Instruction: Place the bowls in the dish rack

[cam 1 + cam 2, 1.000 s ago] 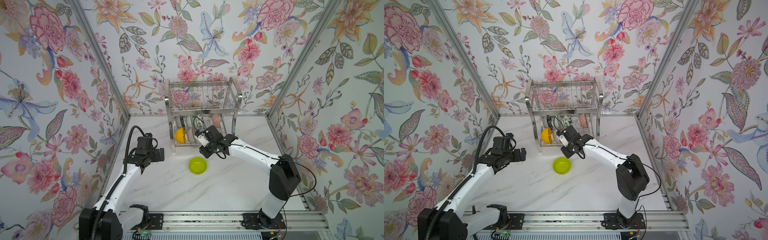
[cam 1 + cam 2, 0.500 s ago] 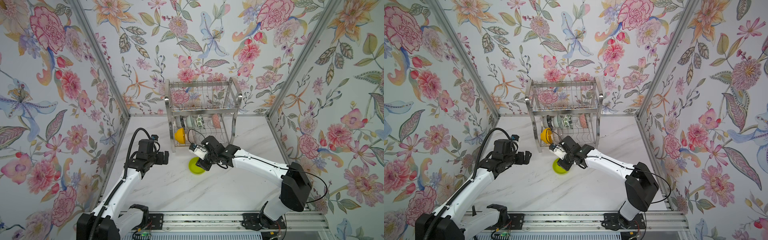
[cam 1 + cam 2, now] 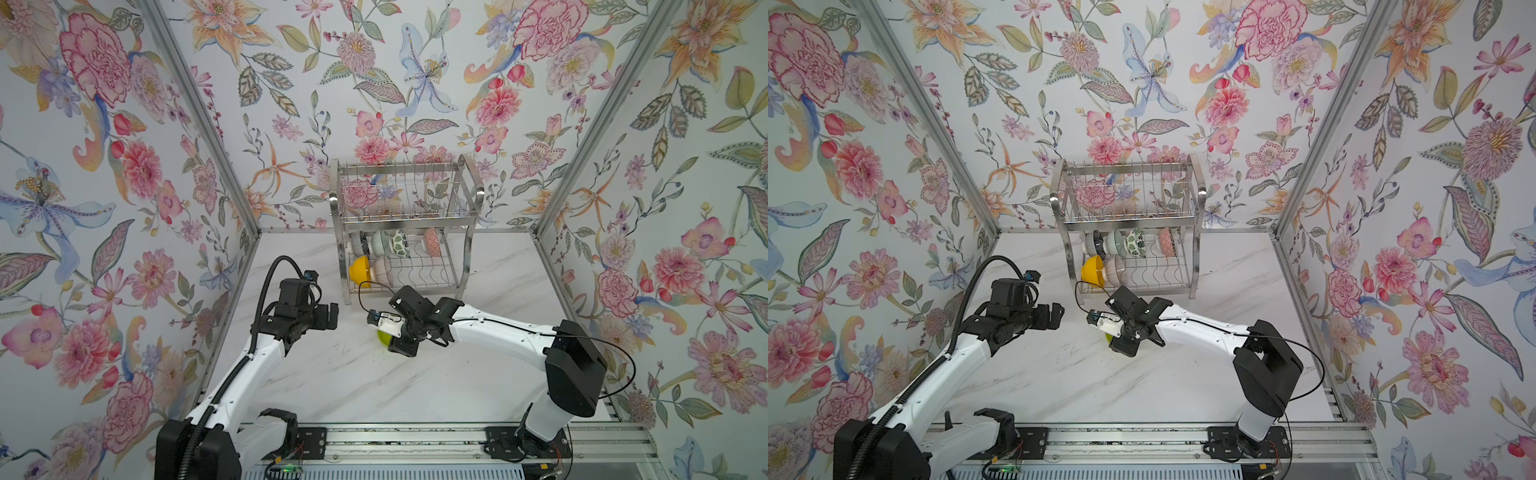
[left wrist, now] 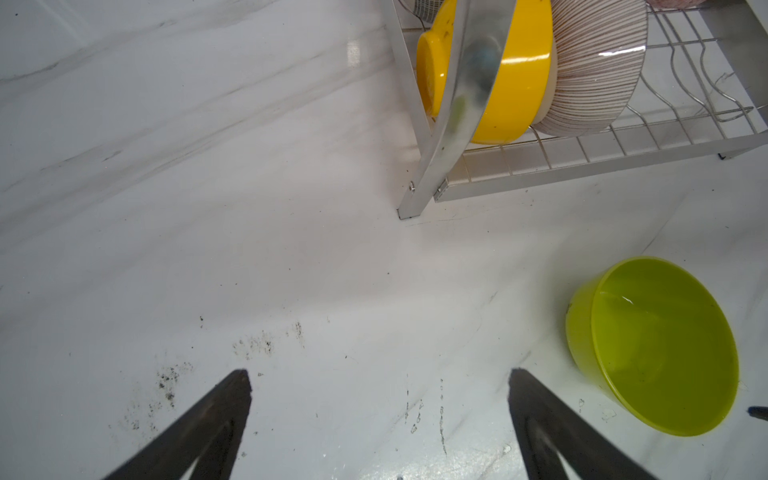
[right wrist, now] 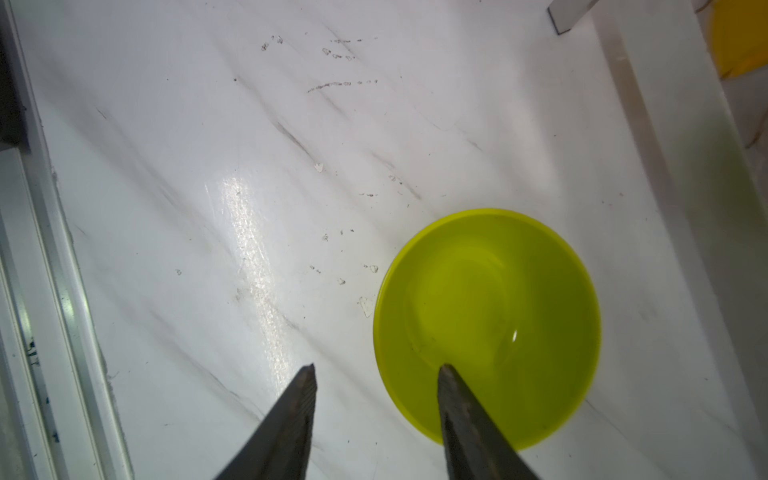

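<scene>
Lime bowl (image 4: 652, 345) sits near dish rack (image 4: 582, 176).

One bowl (image 4: 652, 345) lies on the table (image 3: 353, 382) before the dish rack (image 3: 409, 219), other bowls (image 3: 390, 245) inside its lower tier.

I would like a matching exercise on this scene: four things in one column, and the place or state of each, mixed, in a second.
1. lime green bowl
2. orange-yellow bowl
3. ribbed bowl
4. left gripper

A. open, holding nothing
B. leftmost in the dish rack's front row
C. on the table, outside the rack
D. second from left in that row

Pairs: 1-C, 2-B, 3-D, 4-A
</scene>
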Action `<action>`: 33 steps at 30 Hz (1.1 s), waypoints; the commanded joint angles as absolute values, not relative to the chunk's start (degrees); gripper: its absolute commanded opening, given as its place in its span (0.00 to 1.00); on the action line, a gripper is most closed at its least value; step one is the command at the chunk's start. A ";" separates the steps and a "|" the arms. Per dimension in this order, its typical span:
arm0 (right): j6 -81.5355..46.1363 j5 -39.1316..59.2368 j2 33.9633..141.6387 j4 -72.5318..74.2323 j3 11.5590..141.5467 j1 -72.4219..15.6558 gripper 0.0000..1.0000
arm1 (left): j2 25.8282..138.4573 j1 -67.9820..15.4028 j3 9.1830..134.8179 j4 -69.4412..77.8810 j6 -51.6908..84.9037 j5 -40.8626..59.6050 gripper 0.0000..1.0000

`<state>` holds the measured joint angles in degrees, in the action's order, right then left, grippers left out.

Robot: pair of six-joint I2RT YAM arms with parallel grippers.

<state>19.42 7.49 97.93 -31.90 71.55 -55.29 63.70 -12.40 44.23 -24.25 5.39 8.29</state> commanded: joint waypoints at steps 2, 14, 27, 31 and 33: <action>20.40 4.85 100.83 -35.10 74.09 -56.05 0.48 | 65.03 -12.83 45.44 -25.31 4.96 6.91 0.99; 18.98 -0.11 107.87 -38.98 79.71 -57.56 0.42 | 66.61 -12.79 46.22 -26.30 5.07 5.50 0.99; 18.38 -3.58 112.32 -40.52 82.60 -59.06 0.32 | 68.25 -12.74 47.08 -27.37 5.14 4.16 0.99; 18.28 -5.41 113.10 -40.54 82.93 -59.14 0.28 | 68.37 -12.74 47.08 -27.29 5.03 4.11 0.99; 18.23 -5.70 113.14 -40.51 82.97 -59.11 0.24 | 68.29 -12.74 47.02 -27.25 5.10 4.14 0.99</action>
